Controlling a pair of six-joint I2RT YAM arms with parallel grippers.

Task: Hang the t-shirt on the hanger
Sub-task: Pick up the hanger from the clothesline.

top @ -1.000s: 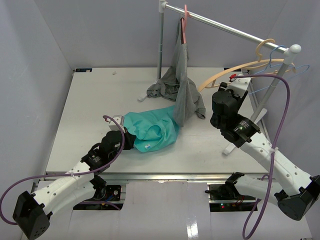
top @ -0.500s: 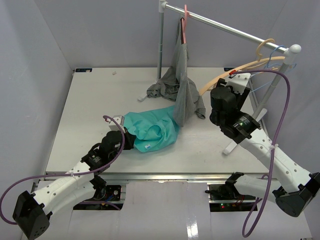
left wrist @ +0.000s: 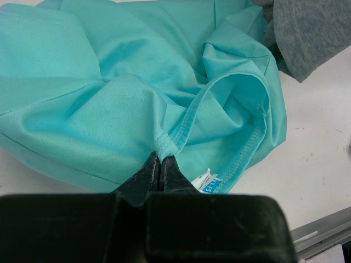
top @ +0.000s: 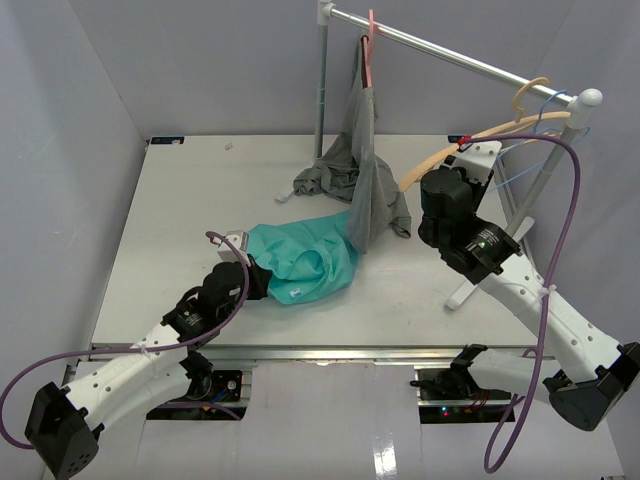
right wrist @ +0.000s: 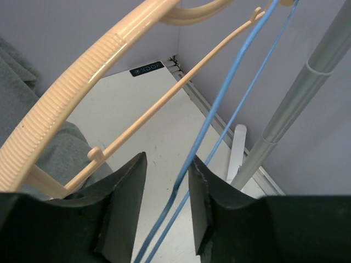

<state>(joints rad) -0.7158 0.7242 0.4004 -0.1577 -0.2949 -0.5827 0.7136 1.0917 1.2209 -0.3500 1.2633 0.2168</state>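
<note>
Item: right pincer [right wrist: 167, 181], which has been edging up towards the hangers at the upper right of the overhead view during the last second, its jaws widening and then narrowing again. It is now standing released, fingers apart. The hanger [right wrist: 215, 112] is running as thin blue wire through the gap, close to the finger on the right of the wrist view and not clamped. Judged meaning: the arm is lining up to take the hanger off the rail [top: 450, 52], and the grasp itself is still waiting to be made

Item: wooden hanger [right wrist: 82, 71], crossing the upper left of the right wrist view just beside the blue wire. It has been swinging slightly as the arm came in, and a closing pincer is risking catching its thin lower bar too

Item: left pincer [left wrist: 162, 164], unmoved over the same second and staying clenched on a hem fold of the t-shirt [left wrist: 137, 82]

Item: t-shirt, lying crumpled on the counter [top: 180, 200] at the centre of the overhead view, its far edge reaching the hanging grey garment [top: 372, 190]. It is sitting well apart from the right pincer and from the hanger, and the left pincer is gripping it at its lower left

Item: pink hanger [top: 371, 45], carrying the grey garment at top centre and playing no part

Status: shirt and hanger are being secured separately, with nothing threaded yet
</note>
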